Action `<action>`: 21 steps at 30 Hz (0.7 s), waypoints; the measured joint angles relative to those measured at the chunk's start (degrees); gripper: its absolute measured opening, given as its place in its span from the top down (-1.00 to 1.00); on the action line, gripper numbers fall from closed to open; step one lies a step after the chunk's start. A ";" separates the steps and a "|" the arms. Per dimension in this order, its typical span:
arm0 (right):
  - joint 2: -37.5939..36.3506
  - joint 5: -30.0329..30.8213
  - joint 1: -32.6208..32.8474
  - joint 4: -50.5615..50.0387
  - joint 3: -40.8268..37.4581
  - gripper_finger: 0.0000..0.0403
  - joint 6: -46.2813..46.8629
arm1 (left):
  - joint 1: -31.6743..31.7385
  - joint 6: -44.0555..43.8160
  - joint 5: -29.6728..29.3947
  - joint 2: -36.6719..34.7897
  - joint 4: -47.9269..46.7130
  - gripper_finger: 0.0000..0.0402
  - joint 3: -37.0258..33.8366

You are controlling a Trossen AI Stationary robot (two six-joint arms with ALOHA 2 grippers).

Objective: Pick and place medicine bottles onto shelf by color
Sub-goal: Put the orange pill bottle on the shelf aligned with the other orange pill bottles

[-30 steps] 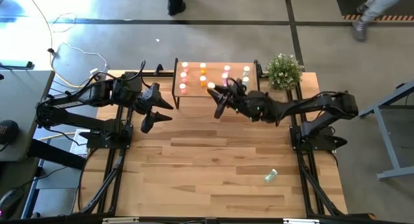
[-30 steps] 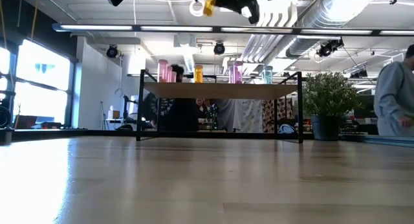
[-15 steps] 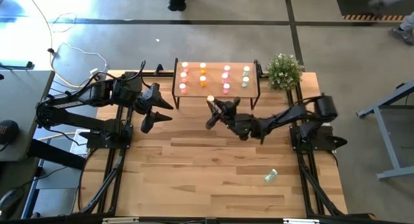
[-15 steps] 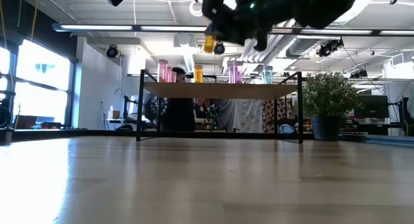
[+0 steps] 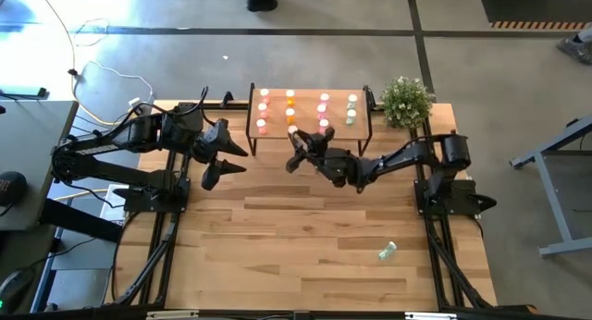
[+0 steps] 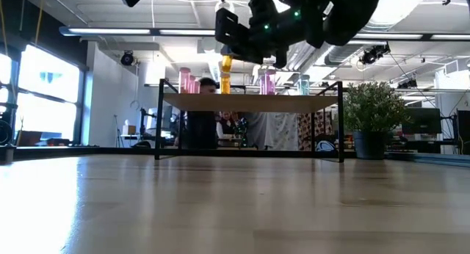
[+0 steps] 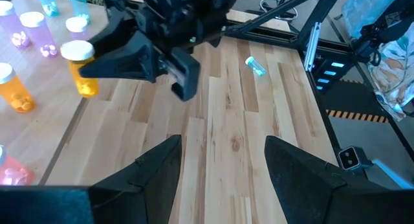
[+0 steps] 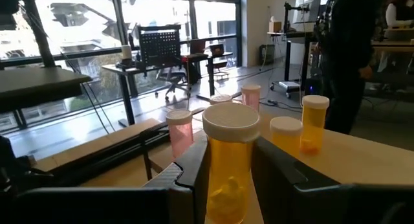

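Note:
My right gripper (image 5: 297, 138) is shut on an orange medicine bottle (image 8: 229, 164) with a white cap, at the near edge of the shelf (image 5: 307, 115), about level with its top board (image 6: 250, 102). The bottle also shows in the low view (image 6: 226, 67) and the left wrist view (image 7: 80, 70). Pink bottles (image 5: 263, 113), orange bottles (image 5: 290, 105), more pink bottles (image 5: 324, 113) and teal bottles (image 5: 352, 108) stand upright on the shelf. A teal bottle (image 5: 387, 252) lies on its side on the table. My left gripper (image 5: 233, 163) is open and empty, left of the shelf. My right gripper pinches the orange bottle's body (image 8: 226, 153) below the cap between its two fingers. The fingers come roughly level from the table's near right side. The bottle is upright and lifted clear of the table.
A potted plant (image 5: 405, 100) stands right of the shelf at the table's far right. The shelf rests on thin black legs (image 6: 159, 122). A person stands beyond the table (image 6: 198, 122). The wide wooden table top (image 5: 305, 237) lies nearer than the shelf.
My right gripper has come down with the orange bottle and shifted a little toward the table's left, staying by the shelf's near edge. The bottle stays upright in the shut fingers.

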 joint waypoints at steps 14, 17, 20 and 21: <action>3.73 -5.05 -4.34 -2.53 1.40 0.58 4.57 | 0.00 0.39 -0.02 0.00 0.00 -0.05 0.00; 4.02 -5.26 -4.81 -2.37 1.40 0.58 4.57 | 0.00 0.41 -0.02 0.00 0.00 -0.05 0.00; 4.07 -8.05 -5.82 -2.43 1.40 0.58 4.57 | 0.00 0.42 -0.02 0.00 0.00 -0.05 0.00; 4.07 -8.74 -6.13 -2.47 1.40 0.58 4.57 | 0.00 0.42 -0.07 0.00 0.00 -0.05 0.00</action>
